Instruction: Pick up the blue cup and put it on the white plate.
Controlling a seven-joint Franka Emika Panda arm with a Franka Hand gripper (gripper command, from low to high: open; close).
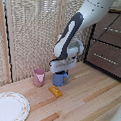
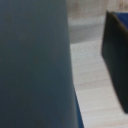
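Gripper (image 1: 62, 70) low over the wooden table (image 1: 90, 97) in the exterior view, right down on the blue cup (image 1: 61, 77), with the white Franka arm (image 1: 72, 32) bending in from above. Blue cup sits directly beneath the gripper, its upper part hidden behind the hand, so whether the fingers are closed on it or standing open around it, I cannot tell from here. Just beside the gripper, toward the exterior view's left, stands the pink cup (image 1: 39, 77), upright. Below and in front of the gripper lies a small yellow block (image 1: 55, 91), close to the blue cup's base. Well away from the gripper, off at the lower corner on the exterior view's left, sits the white plate (image 1: 10, 107). Pale slatted blinds (image 1: 32, 30) hang behind; a dark drawer unit (image 1: 107, 48) stands beyond the arm.

Wrist view now: very blurred. A broad blue-grey surface, seemingly the blue cup (image 2: 32, 60), fills much of the picture, pressed right up against the camera. One dark finger (image 2: 116, 55) shows alongside, with light wood (image 2: 90, 85) between them. Grip state stays unclear here too.
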